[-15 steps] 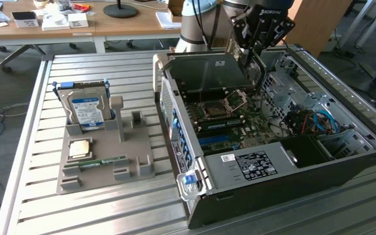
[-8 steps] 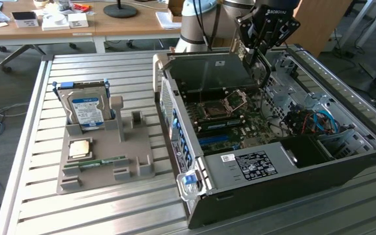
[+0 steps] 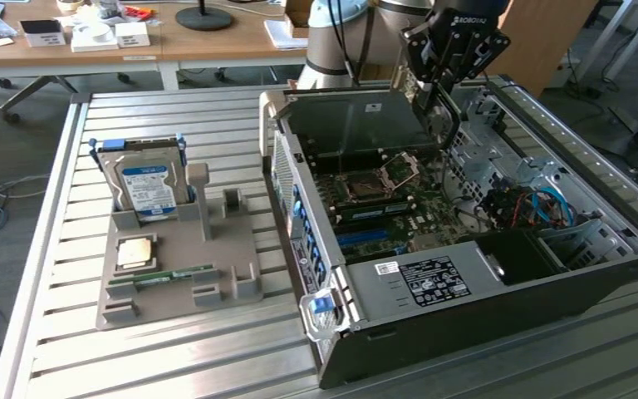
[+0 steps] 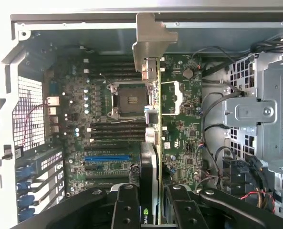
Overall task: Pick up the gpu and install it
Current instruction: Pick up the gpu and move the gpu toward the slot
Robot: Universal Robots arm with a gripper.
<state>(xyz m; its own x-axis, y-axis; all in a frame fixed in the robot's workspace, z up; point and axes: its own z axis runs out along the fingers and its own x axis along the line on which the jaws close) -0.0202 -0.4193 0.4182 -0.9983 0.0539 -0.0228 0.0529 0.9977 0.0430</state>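
Observation:
My gripper (image 3: 435, 83) hangs over the far side of the open computer case (image 3: 585, 283), shut on the gpu (image 3: 439, 120). The card hangs below the fingers, above the motherboard (image 3: 408, 208). In the wrist view the gpu (image 4: 156, 138) appears edge-on: a thin green board with a dark face and a silvery end bracket (image 4: 151, 40) at its far end. My gripper (image 4: 153, 210) clamps it from both sides with black fingers (image 4: 127, 205). Beneath the card lie the CPU socket (image 4: 131, 99) and a blue expansion slot (image 4: 108, 158).
At the exterior view's left, a grey holder (image 3: 230, 274) on the slatted metal table carries a hard drive (image 3: 147, 187), a CPU chip (image 3: 136, 249) and a green memory stick (image 3: 175, 274). Inside the case are a drive cage (image 4: 263, 109), cables (image 3: 535, 208) and a black power supply (image 3: 430, 278).

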